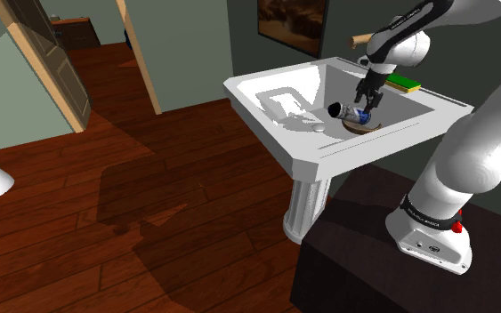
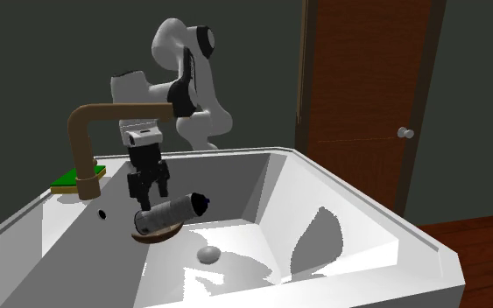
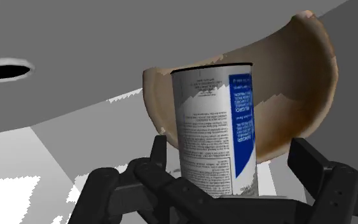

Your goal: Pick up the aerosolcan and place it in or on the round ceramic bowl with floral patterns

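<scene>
Wrist view puts the white-and-blue labelled aerosol can (image 3: pixel 215 127) between the black gripper's (image 3: pixel 230 147) fingers. They stand apart with a gap at one side, so nothing is clasped. Seen from across the room, the can lies on its side across the shallow tan round bowl (image 2: pixel 152 233), the gripper just above that bowl. Placing looks done; only lifting clear of the bowl seems left.

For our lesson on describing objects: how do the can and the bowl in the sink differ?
The can is a white cylinder with a blue label; the bowl is tan, round and shallow. The can lies on its side on top; the bowl sits beneath it on the sink floor. Both are inside the sink.
</scene>
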